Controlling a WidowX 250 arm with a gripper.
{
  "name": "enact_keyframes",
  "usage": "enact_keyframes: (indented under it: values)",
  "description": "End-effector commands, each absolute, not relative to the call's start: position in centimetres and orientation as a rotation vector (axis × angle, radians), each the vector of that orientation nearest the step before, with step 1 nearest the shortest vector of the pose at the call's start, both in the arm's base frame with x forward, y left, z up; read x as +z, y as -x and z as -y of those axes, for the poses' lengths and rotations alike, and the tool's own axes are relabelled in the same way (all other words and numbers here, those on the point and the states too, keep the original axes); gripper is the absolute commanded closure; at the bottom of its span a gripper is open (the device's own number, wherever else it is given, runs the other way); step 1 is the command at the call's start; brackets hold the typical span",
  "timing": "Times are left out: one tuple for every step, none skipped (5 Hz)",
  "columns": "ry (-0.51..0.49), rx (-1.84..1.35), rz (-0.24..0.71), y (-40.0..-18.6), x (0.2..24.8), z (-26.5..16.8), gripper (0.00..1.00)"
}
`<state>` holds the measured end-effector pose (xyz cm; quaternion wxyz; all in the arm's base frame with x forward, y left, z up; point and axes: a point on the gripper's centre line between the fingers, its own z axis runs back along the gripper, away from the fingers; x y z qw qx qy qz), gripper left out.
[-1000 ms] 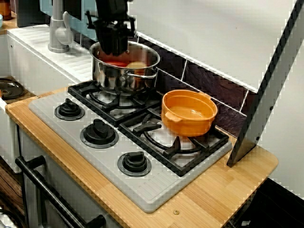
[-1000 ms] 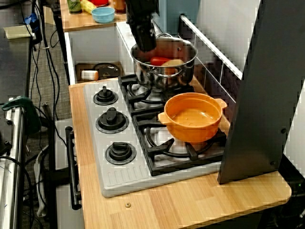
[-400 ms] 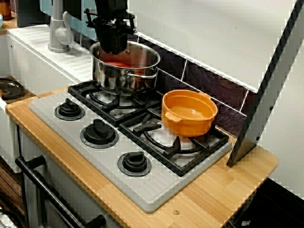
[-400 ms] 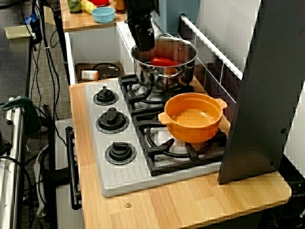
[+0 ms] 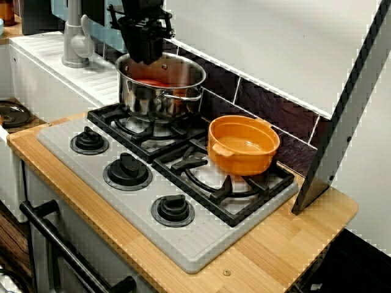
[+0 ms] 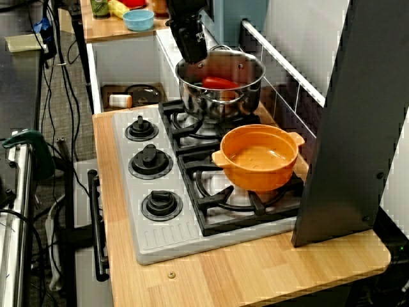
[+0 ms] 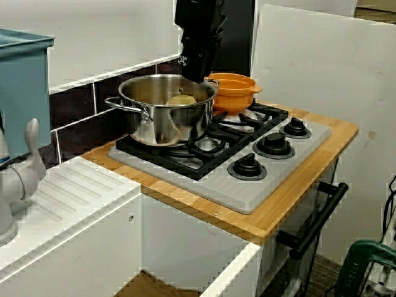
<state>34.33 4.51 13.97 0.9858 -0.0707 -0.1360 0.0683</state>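
Note:
My black gripper point(image 5: 146, 56) hangs just above the near rim of a steel pot point(image 5: 160, 97) on the back left burner. Seen from the knob side of the stove, it is over the pot's left edge point(image 6: 194, 56). From the sink side it stands over the pot's far rim point(image 7: 197, 75). A red item point(image 6: 218, 82) lies inside the pot, and a pale rounded item point(image 7: 182, 99) lies there too. Nothing shows between the fingers, and I cannot make out how far apart they are.
An orange pot point(image 5: 243, 145) sits on the back right burner of the stove point(image 5: 183, 241). Three black knobs point(image 5: 127, 170) line the stove's front. A grey faucet point(image 5: 74, 36) and white drainboard lie to the left. A tall grey panel point(image 5: 342, 128) leans at the right.
The gripper has risen from the pot's mouth to just above its rim. The pale item no longer shows in the front view, and the red item has shifted.

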Motion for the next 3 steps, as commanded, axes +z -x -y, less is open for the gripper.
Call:
enact_keyframes:
  values:
    - [0.106,0.113,0.334,-34.87,16.1,-4.82,0.0]
    - [0.101,0.109,0.328,-35.01,16.09,-4.83,0.0]
    - [0.08,0.059,0.314,-35.16,16.13,-4.28,0.0]
